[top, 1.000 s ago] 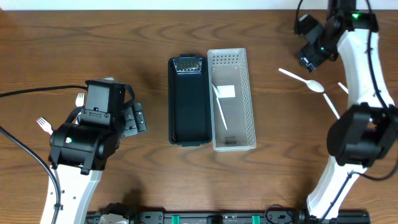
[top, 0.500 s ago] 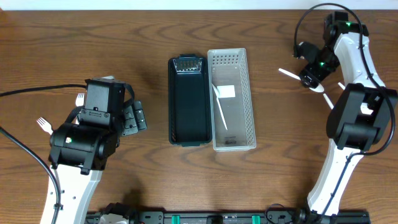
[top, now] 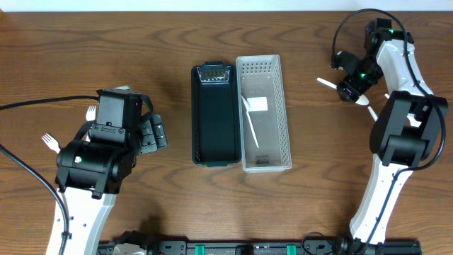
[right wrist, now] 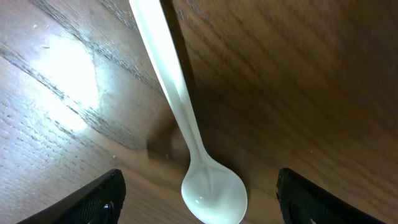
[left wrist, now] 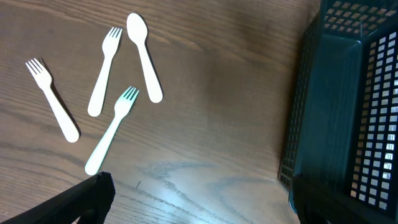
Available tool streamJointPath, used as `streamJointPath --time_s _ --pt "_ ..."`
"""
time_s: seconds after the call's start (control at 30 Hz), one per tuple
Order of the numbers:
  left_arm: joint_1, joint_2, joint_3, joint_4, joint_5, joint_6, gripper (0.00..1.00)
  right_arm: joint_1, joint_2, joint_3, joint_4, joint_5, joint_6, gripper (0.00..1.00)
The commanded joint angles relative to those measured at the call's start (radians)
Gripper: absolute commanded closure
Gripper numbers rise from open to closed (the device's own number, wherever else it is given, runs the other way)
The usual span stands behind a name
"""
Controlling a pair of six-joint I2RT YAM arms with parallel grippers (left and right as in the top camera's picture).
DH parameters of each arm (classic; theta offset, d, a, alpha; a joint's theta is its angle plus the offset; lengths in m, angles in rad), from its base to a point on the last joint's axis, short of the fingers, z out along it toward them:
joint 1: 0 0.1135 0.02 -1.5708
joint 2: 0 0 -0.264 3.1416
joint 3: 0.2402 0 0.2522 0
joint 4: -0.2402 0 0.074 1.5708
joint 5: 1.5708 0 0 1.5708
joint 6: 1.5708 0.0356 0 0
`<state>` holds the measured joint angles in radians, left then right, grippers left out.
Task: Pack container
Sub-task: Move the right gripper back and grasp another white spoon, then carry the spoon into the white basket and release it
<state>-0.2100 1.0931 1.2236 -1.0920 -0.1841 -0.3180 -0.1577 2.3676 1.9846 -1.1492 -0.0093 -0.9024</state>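
Note:
A dark green container [top: 214, 117] and a light grey basket [top: 263, 113] lie side by side mid-table; the basket holds a white spoon [top: 250, 120]. My right gripper [top: 352, 79] hovers open over another white spoon [right wrist: 185, 121] at the back right. Its fingers [right wrist: 99, 199] stand on either side of the spoon's bowl without touching it. My left gripper [left wrist: 199, 211] is open over bare wood, left of the dark container [left wrist: 348, 112]. Beyond it lie three white forks [left wrist: 112, 129] and a white spoon [left wrist: 144, 56].
Two more white utensils lie at the right, close to the right arm. Forks [top: 49, 142] show beside the left arm's body. A black cable [top: 28, 106] runs across the left of the table.
My right gripper has come down and toward the front, and now sits over the spoon at the back right. The left arm and both containers have not moved.

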Motion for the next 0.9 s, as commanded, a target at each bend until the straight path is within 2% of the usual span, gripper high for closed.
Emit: streamJointPath --time_s 0.0,0.3,0.63,0.87 --pt "0.002 -0.001 0.017 0.002 -0.012 -0.01 0.06 0.006 0.008 -0.003 0.005 -0.042 -0.007 0.19" --pt "0.002 -0.001 0.017 0.002 -0.012 -0.01 0.06 0.015 0.008 -0.019 0.005 -0.052 -0.009 0.18" --pt "0.002 -0.001 0.017 0.002 -0.012 -0.01 0.06 0.015 0.008 -0.137 0.054 -0.051 -0.011 0.2" --pt "0.002 -0.001 0.017 0.002 -0.011 -0.01 0.06 0.024 0.008 -0.152 0.061 -0.051 -0.011 0.31"
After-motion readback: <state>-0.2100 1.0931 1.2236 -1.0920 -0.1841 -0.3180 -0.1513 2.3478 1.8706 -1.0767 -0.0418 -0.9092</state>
